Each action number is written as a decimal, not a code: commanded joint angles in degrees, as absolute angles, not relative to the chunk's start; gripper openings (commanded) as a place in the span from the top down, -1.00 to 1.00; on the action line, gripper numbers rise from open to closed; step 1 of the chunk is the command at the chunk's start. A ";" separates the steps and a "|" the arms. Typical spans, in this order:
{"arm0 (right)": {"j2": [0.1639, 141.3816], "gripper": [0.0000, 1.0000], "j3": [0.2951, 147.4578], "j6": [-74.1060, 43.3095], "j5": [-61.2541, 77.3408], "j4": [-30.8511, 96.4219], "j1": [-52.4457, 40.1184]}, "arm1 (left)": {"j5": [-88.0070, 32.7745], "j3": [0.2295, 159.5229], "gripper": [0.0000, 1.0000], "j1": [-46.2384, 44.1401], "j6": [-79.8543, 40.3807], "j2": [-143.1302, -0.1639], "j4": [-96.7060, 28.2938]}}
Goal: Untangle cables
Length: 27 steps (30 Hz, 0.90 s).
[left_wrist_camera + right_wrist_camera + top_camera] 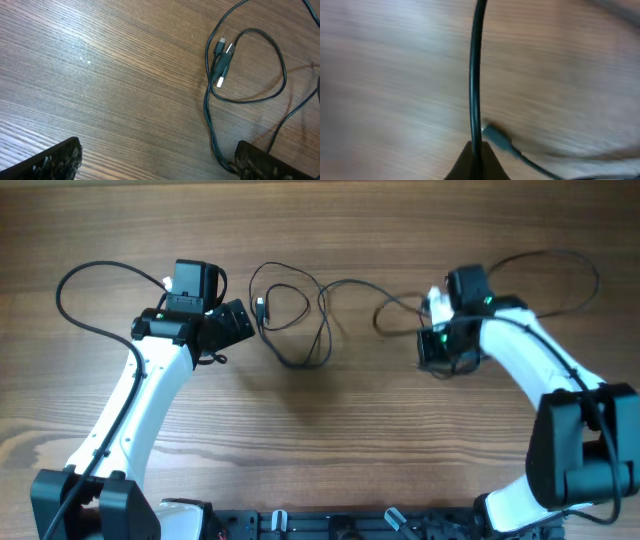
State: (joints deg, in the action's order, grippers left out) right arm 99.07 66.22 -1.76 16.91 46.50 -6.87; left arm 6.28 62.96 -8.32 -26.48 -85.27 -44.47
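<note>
Thin black cables (295, 320) lie looped and crossed on the wooden table between the two arms, with small plug ends (221, 59) bunched inside one loop. My left gripper (238, 328) hovers just left of the loops, open; in the left wrist view (160, 167) only bare wood lies between its fingers (55, 160), and a cable strand (212, 135) runs down beside the right finger. My right gripper (437, 358) is at the cables' right end. It is shut on one cable (476, 75), which rises straight from its tips (476, 152). A plug (496, 136) lies just beside them.
A thicker black cord (85, 285) arcs behind the left arm and another (560, 265) loops behind the right arm. Both arm bases (330, 525) stand at the table's near edge. The right wrist view is blurred.
</note>
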 commanded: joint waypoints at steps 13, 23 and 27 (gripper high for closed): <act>95.07 0.91 89.03 -10.07 32.77 49.34 0.54 | 7.57 63.00 -1.00 -8.43 -27.29 -84.31 -44.86; 94.50 0.91 89.47 -15.51 30.81 48.86 17.21 | 7.57 63.00 -1.00 -8.43 -27.29 -84.33 -44.84; 94.50 0.91 89.47 -15.49 33.76 51.18 22.59 | 7.57 63.00 -1.00 -8.43 -27.29 -84.33 -44.75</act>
State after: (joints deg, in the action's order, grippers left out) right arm 95.35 88.60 -14.33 30.11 50.19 19.44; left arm 6.61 62.96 -8.32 -26.48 -85.27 -44.80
